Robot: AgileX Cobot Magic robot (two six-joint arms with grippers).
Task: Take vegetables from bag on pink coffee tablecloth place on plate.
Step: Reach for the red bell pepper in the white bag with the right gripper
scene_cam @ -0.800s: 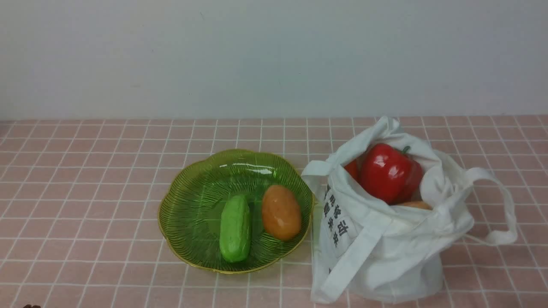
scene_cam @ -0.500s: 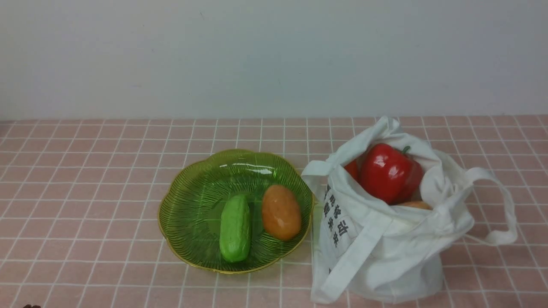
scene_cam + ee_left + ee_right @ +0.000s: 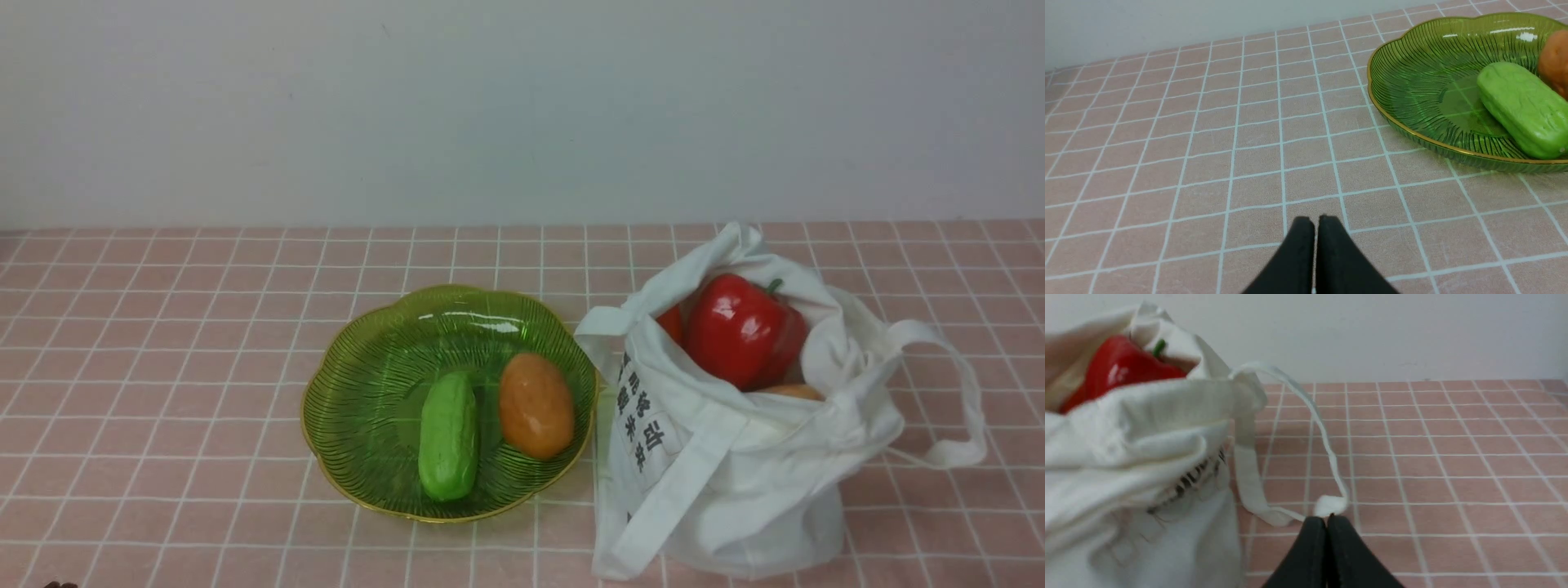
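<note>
Broadly, in the front view the pink coffee tablecloth (image 3: 163, 367) lies bare across the left third of the frame and in a band along the far edge, where it meets a plain pale wall (image 3: 522, 106). The green plate (image 3: 367, 392) sits at centre-left. Its scalloped gold rim comes just beside the white bag (image 3: 735, 490), which fills the lower right; whether the two touch cannot be told.

A green cucumber (image 3: 448, 437) and an orange-brown potato (image 3: 536, 405) lie side by side in the plate's right half. The bag stands slumped with its mouth open. A red bell pepper (image 3: 739, 331) with a green stem sits high in that mouth. An orange vegetable (image 3: 788, 392) shows only as a sliver below the pepper, and a red patch (image 3: 671, 322) to its left is too hidden to name. One strap handle (image 3: 963, 392) loops out toward the right edge.

The left gripper (image 3: 1315, 220) is over bare cloth, well apart from the plate, its jaws pressed together on nothing. The right gripper (image 3: 1327, 518) is just beside the bag, jaws likewise closed and holding nothing, with the strap's loop end close past the tips. A small dark shape (image 3: 61, 585) at the bottom left corner is cut off and cannot be made out.
</note>
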